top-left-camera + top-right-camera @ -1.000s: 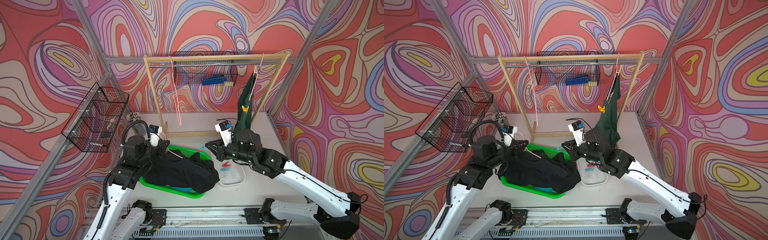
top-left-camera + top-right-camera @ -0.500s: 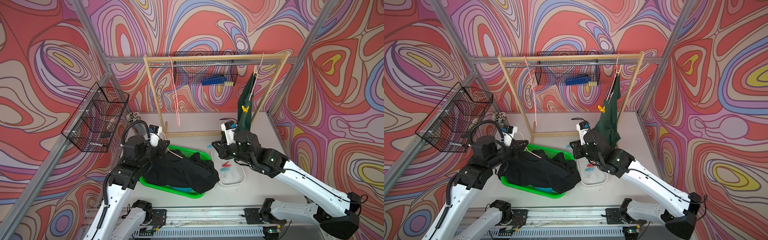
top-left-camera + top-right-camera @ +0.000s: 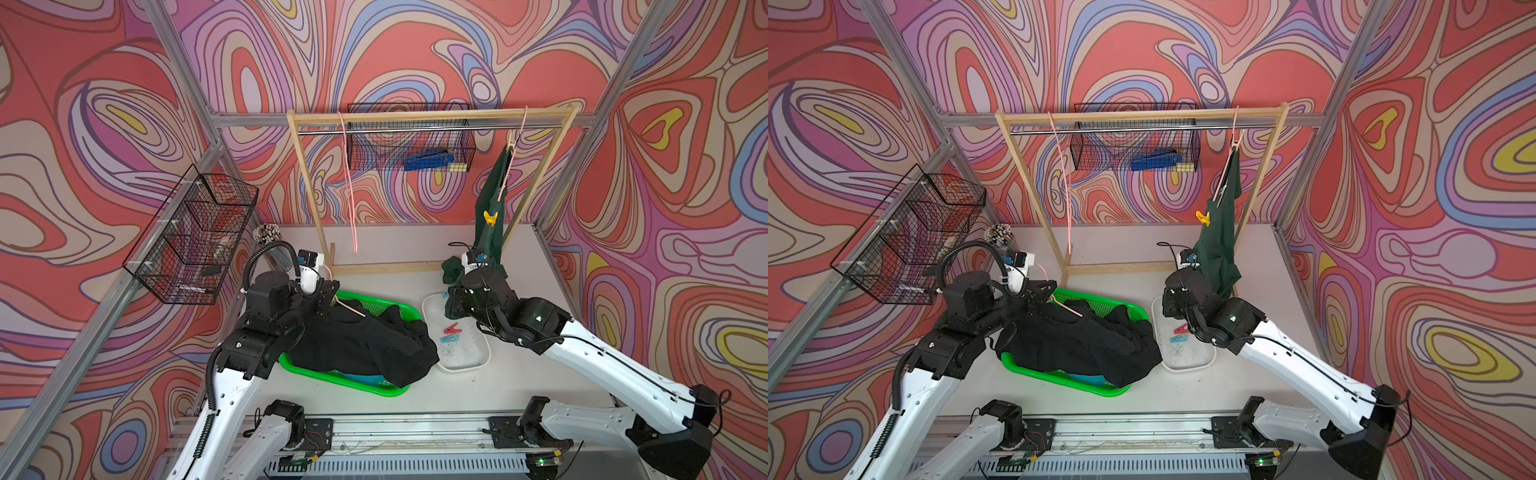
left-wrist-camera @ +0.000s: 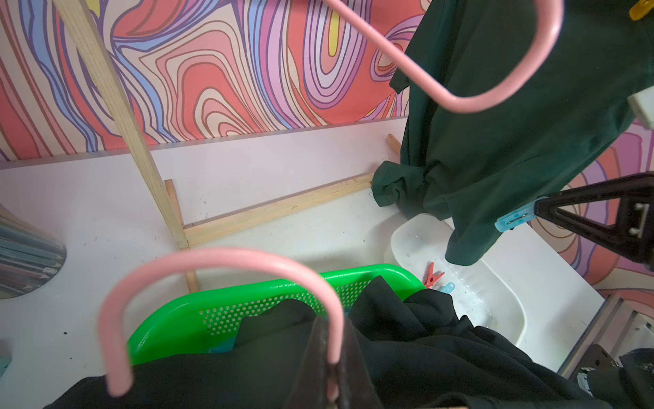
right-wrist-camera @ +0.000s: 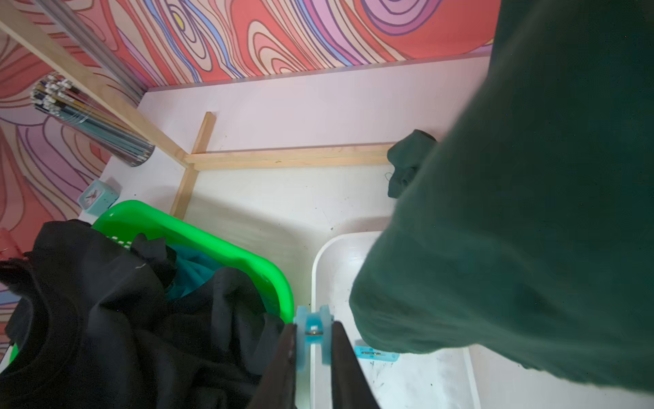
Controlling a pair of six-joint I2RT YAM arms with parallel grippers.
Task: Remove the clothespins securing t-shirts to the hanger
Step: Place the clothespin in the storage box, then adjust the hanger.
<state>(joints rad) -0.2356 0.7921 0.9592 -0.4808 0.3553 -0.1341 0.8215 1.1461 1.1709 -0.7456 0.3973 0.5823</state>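
Dk-green shirt (image 3: pixel 490 237), blk shirt (image 3: pixel 365 345), green basket (image 3: pixel 376 305), white tray (image 3: pixel 465 361), lt-blue peg (image 5: pixel 313 329), pink hanger (image 4: pixel 219 255).

Bright, diffuse light, with soft shadows on the desk (image 3: pixel 395 247). Both top views bow at the edges (wide lens). The dark green t-shirt (image 5: pixel 531 212) blurs in the right wrist view.

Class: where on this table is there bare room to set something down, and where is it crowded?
Bare table lies between the rack's base rail and the back wall, and in front of the green basket and white tray. Crowded: mid-table, basket beside tray.
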